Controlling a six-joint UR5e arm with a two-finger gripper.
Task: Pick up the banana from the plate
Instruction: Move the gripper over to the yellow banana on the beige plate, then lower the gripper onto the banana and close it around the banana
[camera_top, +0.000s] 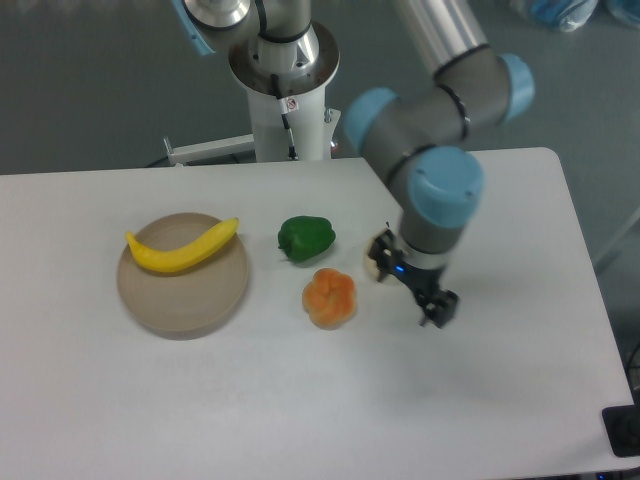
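A: Banana (183, 247) position?
B: You see it on the plate (185, 300), left of frame.
A: Gripper (437, 308)?
B: Right of center, well apart; whether spread, you cannot tell.

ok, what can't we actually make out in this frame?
- gripper: small and dark; open or shut unreadable.
- Pale object beside the wrist: mostly hidden by the arm, unidentifiable.
- Black item at bottom right: cut off by the frame edge.
- banana on the plate: underside contact not visible.

Pepper (306, 238) — pumpkin (330, 297) between claw (437, 308), banana (183, 249)
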